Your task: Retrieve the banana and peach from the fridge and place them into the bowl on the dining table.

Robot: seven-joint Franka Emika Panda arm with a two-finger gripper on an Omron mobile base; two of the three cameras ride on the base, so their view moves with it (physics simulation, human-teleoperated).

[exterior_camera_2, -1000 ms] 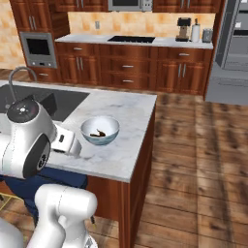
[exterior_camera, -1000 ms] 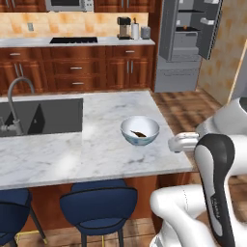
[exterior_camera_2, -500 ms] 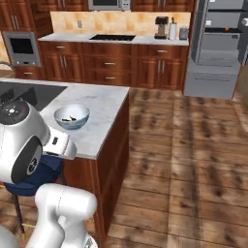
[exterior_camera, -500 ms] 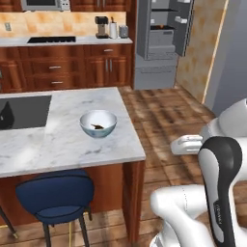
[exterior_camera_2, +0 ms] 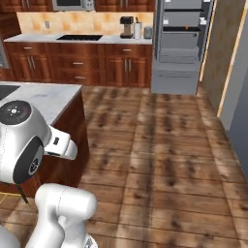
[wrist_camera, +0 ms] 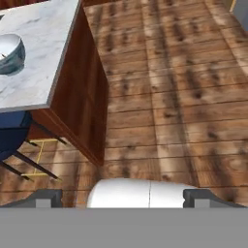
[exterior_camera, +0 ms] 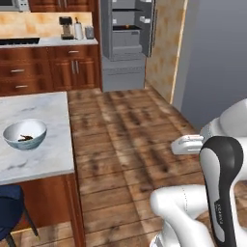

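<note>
Nearest, gripper (wrist_camera: 121,197) empty, jaws spread wide, over bare wood floor. Bowl (exterior_camera: 24,133) sits off to the left on the dining table (exterior_camera: 43,159), banana (exterior_camera: 26,138) in it. Far ahead: fridge (exterior_camera: 126,43), doors open; can't make out the peach from here.

A wood-plank floor (exterior_camera_2: 164,145) in mottled brown runs across the kitchen. Reddish-brown wooden cabinets (exterior_camera_2: 82,63) line the back wall beneath a pale counter (exterior_camera_2: 72,38) carrying a black cooktop (exterior_camera_2: 79,37) and coffee maker (exterior_camera_2: 127,26). A blue stool (exterior_camera: 8,212) stands near.
</note>
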